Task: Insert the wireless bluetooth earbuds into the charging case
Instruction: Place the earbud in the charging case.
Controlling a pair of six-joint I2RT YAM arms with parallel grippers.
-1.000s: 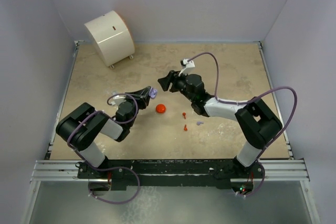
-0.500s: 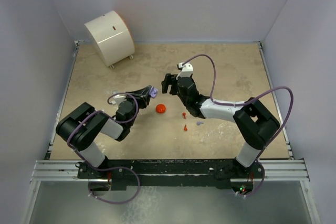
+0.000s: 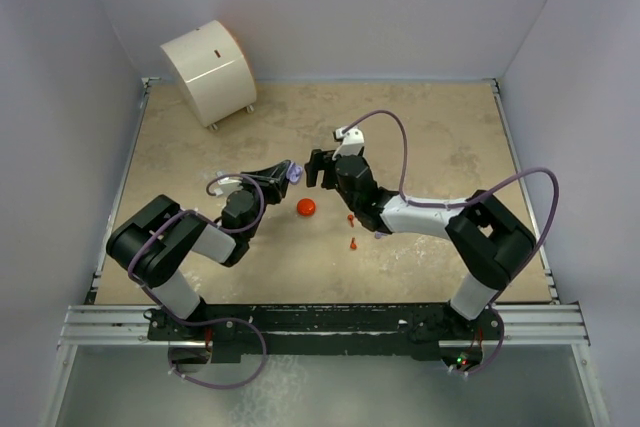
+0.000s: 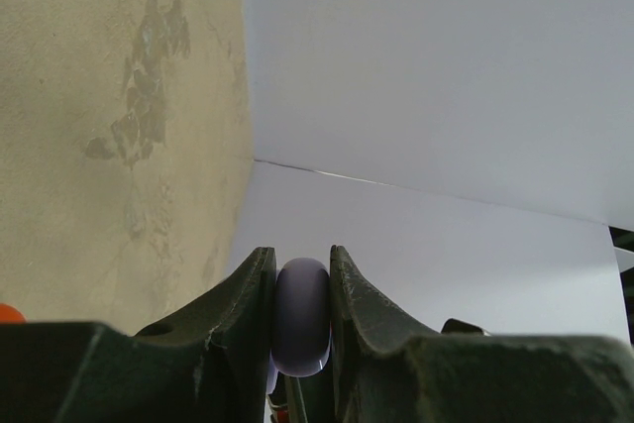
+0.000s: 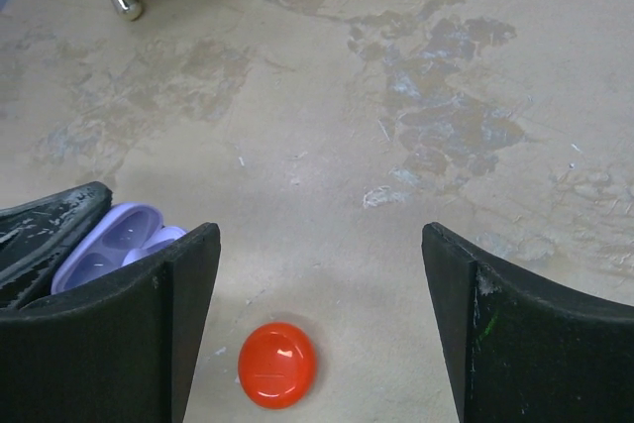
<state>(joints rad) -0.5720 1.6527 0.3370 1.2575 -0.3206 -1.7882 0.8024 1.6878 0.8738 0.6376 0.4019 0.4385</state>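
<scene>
The left gripper (image 4: pixel 301 274) was clenched on the lilac case (image 5: pixel 114 245), which sat upright between its jaws, pinched across its flat sides and held off the table (image 3: pixel 450 137). From the right wrist view the case was open, two pale hollows facing out, though whether anything lay in them was too small to tell. Just right of those jaws, and low in the gap of the other pair, the red case (image 5: pixel 277 365) rested on the table, apparently shut and untouched. The right gripper (image 5: pixel 317 324) stood released, its jaws wide with nothing between them, its left finger just beside the lilac case but apart from it. Behind the right jaws, beside the forearm, two red-orange earbuds (image 3: pixel 350 218) lay loose on the table, one nearer the jaws than the other, neither near its case. No lilac earbuds could be made out for certain; the forearm hid part of the table there. By this showing the task was barely begun — one case presented and opened, no earbud in either gripper, and none visibly seated — leaving every pick-up and insertion to do, plus opening the red case.
</scene>
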